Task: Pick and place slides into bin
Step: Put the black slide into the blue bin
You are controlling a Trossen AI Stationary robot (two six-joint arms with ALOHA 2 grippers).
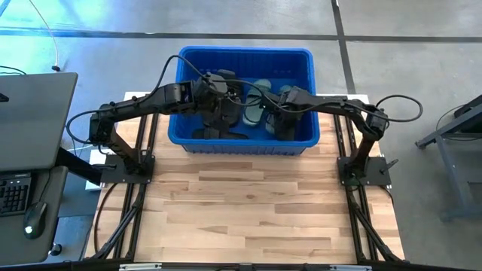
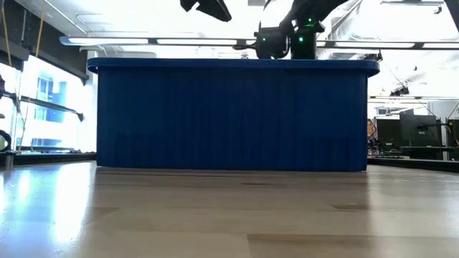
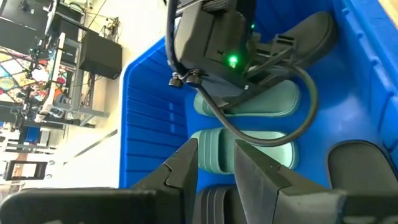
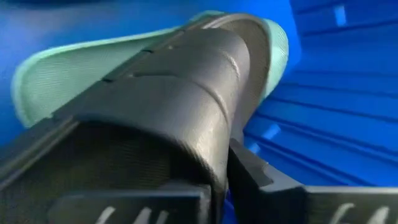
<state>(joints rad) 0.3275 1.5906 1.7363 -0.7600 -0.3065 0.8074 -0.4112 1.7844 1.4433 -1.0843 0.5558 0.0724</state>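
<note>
The pale wooden plank surface (image 1: 256, 218) has no sandals on it that I can see, so this looks like the tail end of the job.

At its far edge sits the big rectangular bright blue plastic bin (image 1: 245, 139) with ribbed sides. From the low view it's just a blue wall, and nothing inside shows.

Both dark arms reach in over the rim from opposite sides, which makes sense since the bin is parked between the two bases.

Inside are the rubber slides: two sage green ones (image 3: 249, 152) lying side by side near the middle, plus black ones around them, one (image 3: 311, 31) leaning up against the wall and another (image 3: 364, 165) at the edge of the left wrist view. I can't count all the black ones from above, too much arm in the way.

The right claw (image 4: 227, 152) is down low in the bin and clenched on a black wide-strap slide (image 4: 174, 93), strap right between its fingers, with a green slide directly behind it. My guess is it's holding low so the sandal drops flat instead of bouncing out.

The left claw (image 3: 217, 165) hangs over the green pair, fingers parted with nothing between them, so released.
</note>
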